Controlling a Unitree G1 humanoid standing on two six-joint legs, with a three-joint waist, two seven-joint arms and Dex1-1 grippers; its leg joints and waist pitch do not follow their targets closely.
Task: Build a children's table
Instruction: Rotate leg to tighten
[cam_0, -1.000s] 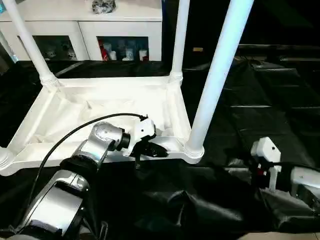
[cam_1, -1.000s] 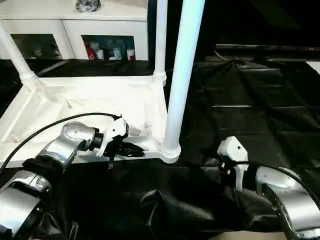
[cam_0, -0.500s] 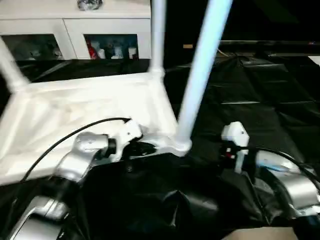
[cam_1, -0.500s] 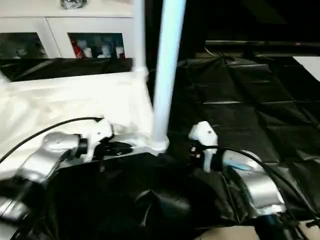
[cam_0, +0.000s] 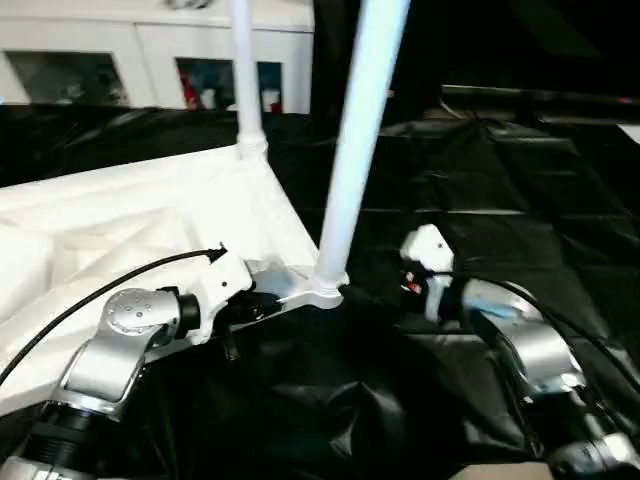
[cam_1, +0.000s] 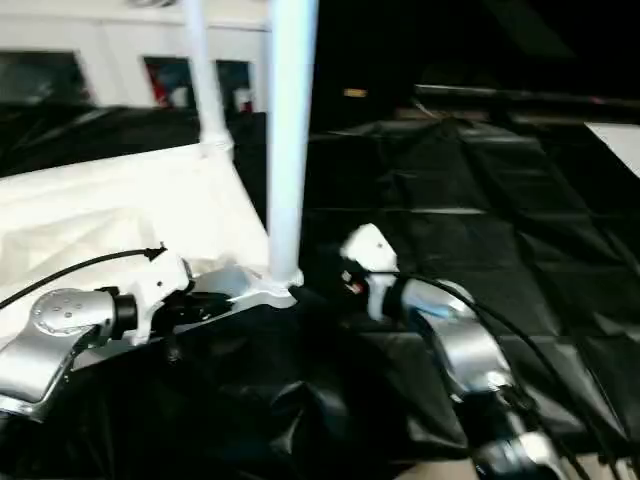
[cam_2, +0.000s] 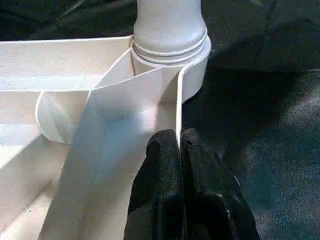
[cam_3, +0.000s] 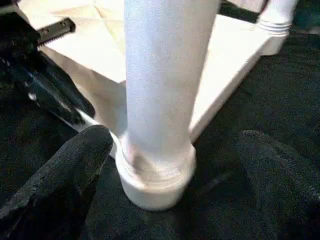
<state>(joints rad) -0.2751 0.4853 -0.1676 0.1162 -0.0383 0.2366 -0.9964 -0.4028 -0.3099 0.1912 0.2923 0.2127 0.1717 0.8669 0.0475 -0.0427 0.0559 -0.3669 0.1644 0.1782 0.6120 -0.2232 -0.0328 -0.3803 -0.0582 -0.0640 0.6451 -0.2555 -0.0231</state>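
The white tabletop (cam_0: 120, 230) lies upside down on a black sheet, ribbed side up. A white tube leg (cam_0: 355, 140) stands in its near right corner socket (cam_0: 325, 292), and another leg (cam_0: 247, 80) stands in the far corner. My left gripper (cam_0: 262, 303) is shut on the tabletop's thin rim wall just beside that near socket; in the left wrist view the fingers (cam_2: 165, 165) pinch the wall's edge. My right gripper (cam_3: 172, 137) is open at the near leg's base, with one finger (cam_3: 65, 170) on each side of the socket and apart from it.
The black sheet (cam_0: 500, 180) covers the whole work area, wrinkled toward the front. A white glass-door cabinet (cam_0: 150, 50) stands at the back. A black cable (cam_0: 100, 295) arcs over my left forearm.
The camera has swung. My right gripper has moved left across the sheet to the near leg's base and now straddles it. The left gripper keeps its hold on the rim.
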